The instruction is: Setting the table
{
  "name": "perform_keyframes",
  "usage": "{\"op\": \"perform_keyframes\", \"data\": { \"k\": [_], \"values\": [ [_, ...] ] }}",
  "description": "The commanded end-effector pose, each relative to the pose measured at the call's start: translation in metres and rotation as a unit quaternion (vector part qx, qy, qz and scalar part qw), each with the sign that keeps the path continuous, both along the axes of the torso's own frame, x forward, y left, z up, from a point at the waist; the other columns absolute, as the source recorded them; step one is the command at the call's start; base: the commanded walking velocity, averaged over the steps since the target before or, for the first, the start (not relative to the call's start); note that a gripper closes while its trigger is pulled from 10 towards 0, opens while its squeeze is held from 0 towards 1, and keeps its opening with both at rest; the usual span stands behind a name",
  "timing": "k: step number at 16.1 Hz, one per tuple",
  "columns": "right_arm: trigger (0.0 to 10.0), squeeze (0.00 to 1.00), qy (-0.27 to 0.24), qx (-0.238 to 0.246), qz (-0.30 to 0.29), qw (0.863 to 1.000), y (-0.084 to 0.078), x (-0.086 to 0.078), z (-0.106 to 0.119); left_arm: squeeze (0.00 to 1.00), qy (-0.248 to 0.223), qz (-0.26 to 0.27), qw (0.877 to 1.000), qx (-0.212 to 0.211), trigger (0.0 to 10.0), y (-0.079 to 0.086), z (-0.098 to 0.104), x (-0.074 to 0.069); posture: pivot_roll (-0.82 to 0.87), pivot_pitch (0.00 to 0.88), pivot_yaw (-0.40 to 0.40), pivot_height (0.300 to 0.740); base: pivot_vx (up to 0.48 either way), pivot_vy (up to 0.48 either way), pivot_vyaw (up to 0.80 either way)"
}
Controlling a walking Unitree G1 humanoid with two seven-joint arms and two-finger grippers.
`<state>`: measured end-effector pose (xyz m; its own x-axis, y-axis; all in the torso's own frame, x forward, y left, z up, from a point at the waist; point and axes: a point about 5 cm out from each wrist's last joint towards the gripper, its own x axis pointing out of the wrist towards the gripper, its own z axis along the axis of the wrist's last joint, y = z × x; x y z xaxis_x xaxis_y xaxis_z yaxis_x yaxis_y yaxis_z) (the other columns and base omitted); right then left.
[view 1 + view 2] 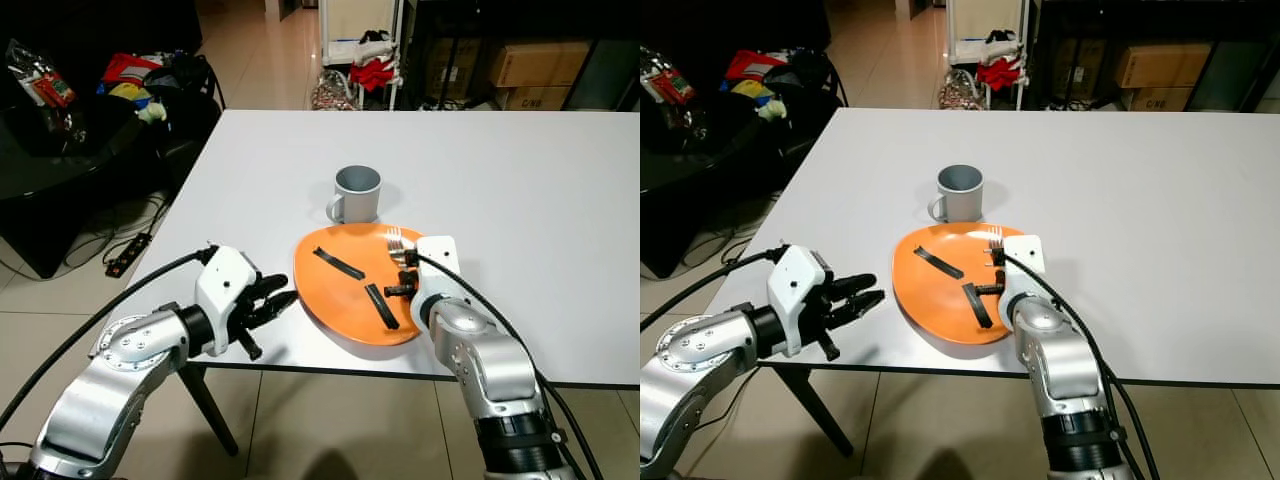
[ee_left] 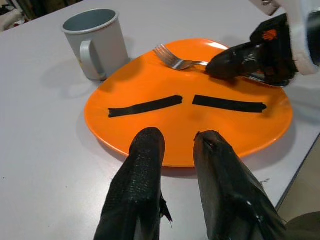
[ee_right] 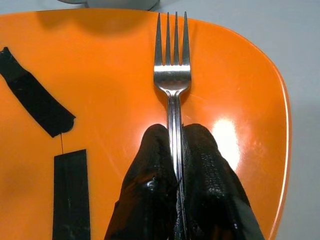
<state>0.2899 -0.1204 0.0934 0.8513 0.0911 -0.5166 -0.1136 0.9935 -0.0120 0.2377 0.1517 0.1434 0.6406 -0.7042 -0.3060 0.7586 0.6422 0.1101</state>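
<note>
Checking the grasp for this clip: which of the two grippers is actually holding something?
The right gripper, its fingers shut on the fork handle above the orange plate. The left gripper holds nothing, fingers slightly apart at the plate's near-left edge.

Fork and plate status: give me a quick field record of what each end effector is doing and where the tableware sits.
right end effector: shut on the fork's handle, over the plate's right side
fork: held by its handle, tines pointing toward the mug, above the plate
left end effector: fingers slightly apart, holding nothing, at the plate's near-left edge
plate: orange, near the table's front edge, two black tape strips on it
mug: grey, upright, just behind the plate, handle on the robot's left
table: white
</note>
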Motion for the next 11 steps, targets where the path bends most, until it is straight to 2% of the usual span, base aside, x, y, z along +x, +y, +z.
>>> {"op": "perform_keyframes", "data": {
  "k": [1,3,5,7,8,9,11],
  "values": [
    [10.0,0.98,-0.002,0.005,-0.001,1.000,0.001,0.001,0.000,0.00,0.000,-0.006,1.000,0.003,10.0,0.000,0.002,-0.001,0.08,0.000,0.054,0.740,0.000,0.000,0.00],
    [10.0,1.00,-0.018,0.010,0.000,1.000,0.001,0.003,0.005,0.00,0.002,-0.009,1.000,0.002,10.0,0.000,0.002,-0.002,0.08,0.000,0.055,0.740,0.000,0.000,0.00],
    [10.0,1.00,-0.052,-0.006,0.008,0.999,-0.004,0.002,0.024,0.00,0.013,-0.027,1.000,-0.003,10.0,-0.002,0.001,-0.004,0.07,0.000,0.058,0.740,0.000,0.000,0.00],
    [10.0,1.00,-0.069,-0.011,0.017,0.997,-0.010,-0.006,0.040,0.00,0.004,-0.030,0.999,-0.013,10.0,-0.002,0.004,-0.004,0.06,0.000,0.058,0.740,0.000,0.000,0.00],
    [10.0,1.00,-0.075,-0.015,0.021,0.997,-0.014,-0.013,0.049,0.00,-0.006,-0.027,0.999,-0.024,10.0,-0.002,0.009,-0.004,0.05,0.000,0.061,0.740,0.000,0.000,0.00],
    [10.0,1.00,-0.083,-0.017,0.023,0.996,-0.020,-0.026,0.059,0.00,-0.013,-0.003,1.000,-0.027,10.0,0.000,0.011,-0.001,0.05,0.000,0.063,0.740,0.000,0.000,0.00],
    [10.0,1.00,-0.081,-0.017,0.023,0.996,-0.024,-0.033,0.061,0.00,-0.022,0.012,0.999,-0.031,10.0,0.000,0.013,0.000,0.05,0.000,0.062,0.740,0.000,0.000,0.00]
  ]
}}
